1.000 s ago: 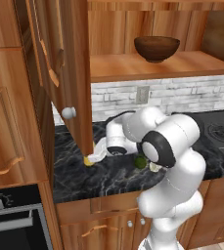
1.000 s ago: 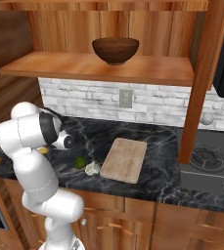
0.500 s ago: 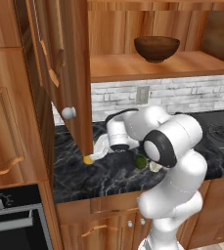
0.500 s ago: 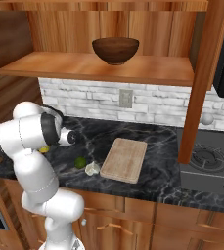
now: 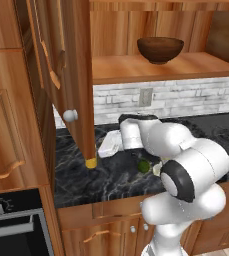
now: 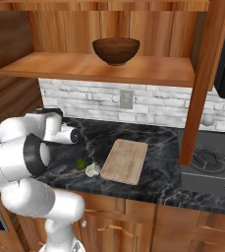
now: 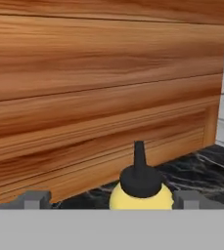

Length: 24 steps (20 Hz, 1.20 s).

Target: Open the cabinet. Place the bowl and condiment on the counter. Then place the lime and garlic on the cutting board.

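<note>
A: Start with the big things. Where does everything sit relative to the cutting board (image 6: pixel 125 161)?

B: The cabinet door (image 5: pixel 71 75) hangs swung out, well to the board's left. The bowl (image 6: pixel 116 49) is on the shelf (image 6: pixel 133 69) above the board, not yet brought down. The desk (image 6: pixel 168 172) carries the board; the lime (image 6: pixel 80 163) and garlic (image 6: pixel 92 171) lie just off its left edge, neither on it yet.

A: And the condiment?

B: The condiment (image 7: pixel 141 188), a yellow bottle with a dark cone cap, stands upright on the desk farther left of the board, right at the foot of the open door; in the left base view its yellow base (image 5: pixel 91 163) peeks from under the door's lower corner.

A: How does it lie from the end effector?

B: Straight ahead of the end effector (image 7: pixel 111 199) and centred between the two fingertips (image 7: pixel 35 199), long axis vertical, nozzle up. The fingers are spread apart on either side of the bottle with visible gaps, so it is released, grasping nothing. I judge the next move to be a move back, leaving the bottle standing on the desk, with the door close behind as the thing to avoid
</note>
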{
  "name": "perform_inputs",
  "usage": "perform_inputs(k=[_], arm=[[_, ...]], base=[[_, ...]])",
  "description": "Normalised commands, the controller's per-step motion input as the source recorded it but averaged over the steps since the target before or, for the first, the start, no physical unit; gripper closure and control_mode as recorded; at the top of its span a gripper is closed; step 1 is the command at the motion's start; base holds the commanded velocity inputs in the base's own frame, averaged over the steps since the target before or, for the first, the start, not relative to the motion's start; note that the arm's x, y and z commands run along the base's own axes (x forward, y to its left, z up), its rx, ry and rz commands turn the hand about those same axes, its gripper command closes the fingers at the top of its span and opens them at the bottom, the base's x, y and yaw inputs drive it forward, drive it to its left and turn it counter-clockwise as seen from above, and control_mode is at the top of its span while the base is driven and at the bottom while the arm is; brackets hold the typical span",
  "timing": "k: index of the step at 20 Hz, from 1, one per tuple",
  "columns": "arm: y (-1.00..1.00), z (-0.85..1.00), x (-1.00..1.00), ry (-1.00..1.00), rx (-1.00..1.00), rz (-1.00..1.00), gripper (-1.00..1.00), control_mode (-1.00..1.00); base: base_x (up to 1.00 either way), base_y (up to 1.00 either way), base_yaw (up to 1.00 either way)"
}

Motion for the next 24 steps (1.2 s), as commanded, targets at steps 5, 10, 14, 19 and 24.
perform_inputs(k=[5,10,14,19,24], arm=[[-0.24,1.00,-0.52,0.01,0.00,-0.02,-1.00,-1.00],[-0.28,1.00,-0.61,0.11,-0.03,-0.06,-1.00,-1.00],[-0.19,0.85,-0.83,0.07,-0.16,-0.09,-1.00,-1.00],[-0.08,0.83,-0.66,0.04,-0.33,-0.14,-1.00,-1.00],[-0.50,1.00,-0.14,0.16,-0.21,-0.16,-1.00,-1.00]], base=[[0.00,0.00,0.00],[0.00,0.00,0.00],[0.00,0.00,0.00],[0.00,0.00,0.00],[0.00,0.00,0.00]])
